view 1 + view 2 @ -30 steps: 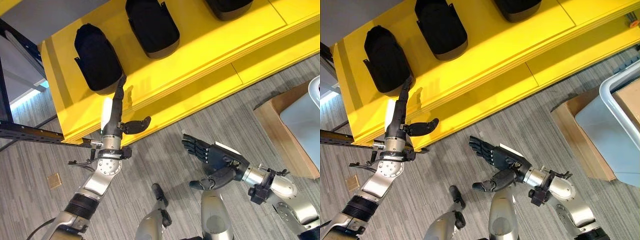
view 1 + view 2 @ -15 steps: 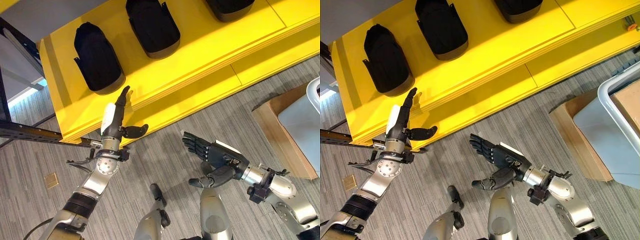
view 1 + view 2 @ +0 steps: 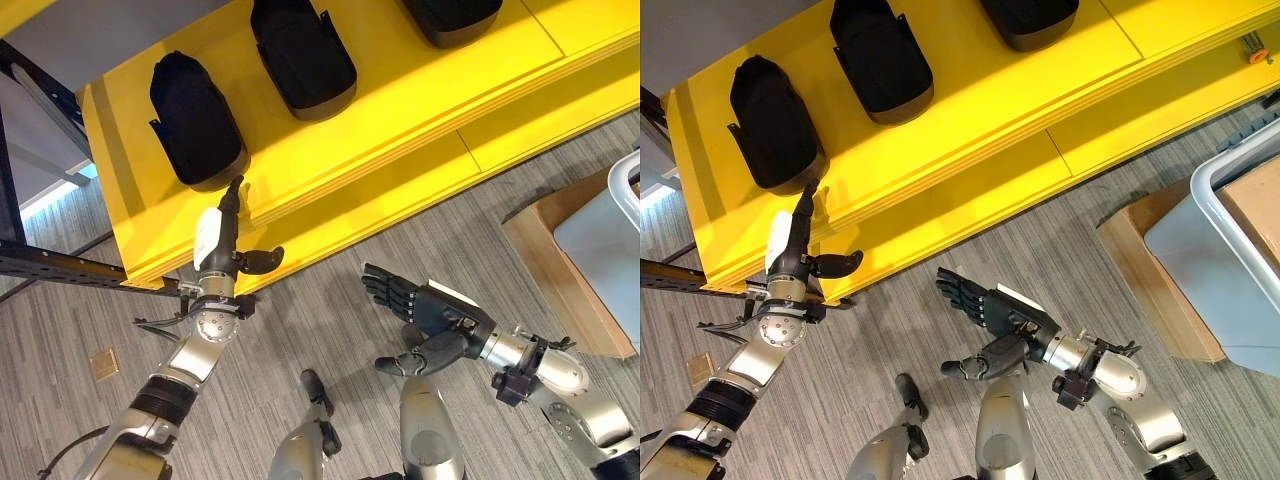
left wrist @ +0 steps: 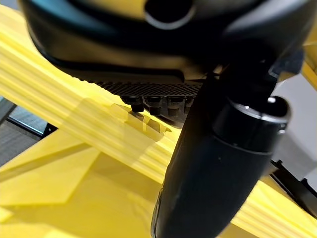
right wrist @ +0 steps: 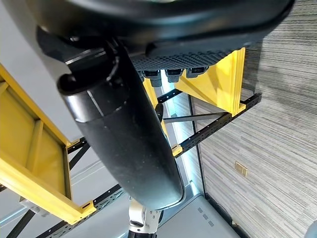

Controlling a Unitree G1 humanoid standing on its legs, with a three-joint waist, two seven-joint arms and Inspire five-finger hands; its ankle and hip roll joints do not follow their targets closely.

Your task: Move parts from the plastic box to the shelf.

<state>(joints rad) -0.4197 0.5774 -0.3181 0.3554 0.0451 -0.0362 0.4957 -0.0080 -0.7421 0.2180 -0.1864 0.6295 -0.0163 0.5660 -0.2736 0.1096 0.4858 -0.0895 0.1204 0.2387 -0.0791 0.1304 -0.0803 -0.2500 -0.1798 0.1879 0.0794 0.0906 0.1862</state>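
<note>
Three black parts lie on the yellow shelf (image 3: 400, 110): one at the left (image 3: 195, 120), one in the middle (image 3: 303, 55), one at the back right (image 3: 450, 15). My left hand (image 3: 222, 235) is open, its straight fingers pointing at the left part's near edge with a small gap, thumb out to the side. It holds nothing, and the left wrist view shows the shelf's edge (image 4: 59, 124) past its thumb (image 4: 218, 163). My right hand (image 3: 425, 315) hangs open and empty over the floor. The pale plastic box (image 3: 1215, 195) stands at the far right.
The box rests on a cardboard box. A dark metal rack post and beam (image 3: 60, 265) border the shelf on the left. A small tan plate (image 3: 103, 363) lies on the grey floor. A small orange item (image 3: 1252, 45) sits on the shelf's right end.
My left hand has drawn back from the left part, which its fingertips touched a second ago, and shifted a little left. The right hand has barely moved.
</note>
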